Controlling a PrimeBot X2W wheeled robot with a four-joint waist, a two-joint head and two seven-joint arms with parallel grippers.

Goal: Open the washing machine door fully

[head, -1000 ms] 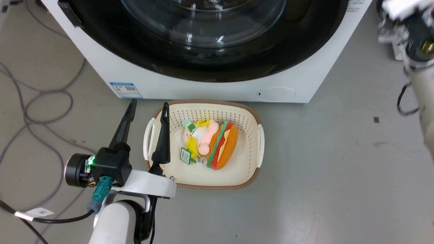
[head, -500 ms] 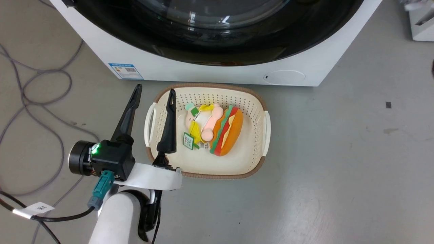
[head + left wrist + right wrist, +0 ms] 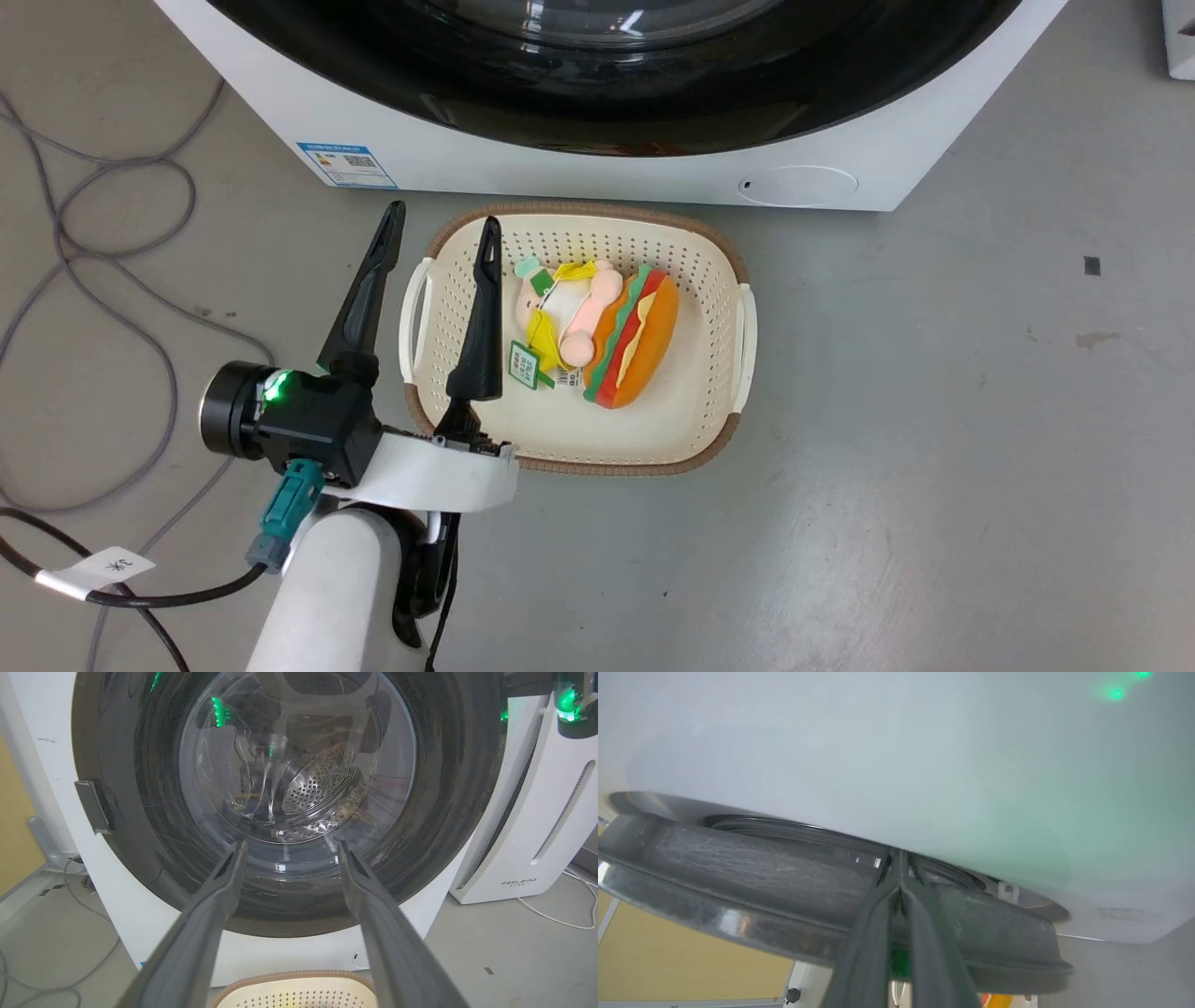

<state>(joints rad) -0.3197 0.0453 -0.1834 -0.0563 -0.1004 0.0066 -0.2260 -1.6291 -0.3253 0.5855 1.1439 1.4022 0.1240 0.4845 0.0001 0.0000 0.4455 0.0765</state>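
Right wrist view: right gripper (image 3: 897,858) was closed, tips wedged between large round glossy black washing machine door (image 3: 738,858) and white front-loading washing machine (image 3: 878,742). Door looked barely ajar, so probably prying step. Left gripper (image 3: 443,217) hung spread, empty. Next move: swing door wide outward.

This looks like a robot test lab, not a home laundry. The washing machine (image 3: 560,173) stands on a bare grey concrete floor (image 3: 934,420). Loose grey cables (image 3: 192,201) coil at the left of the head view. A white FEELBIRD appliance (image 3: 537,835) stands at the right of the left wrist view.
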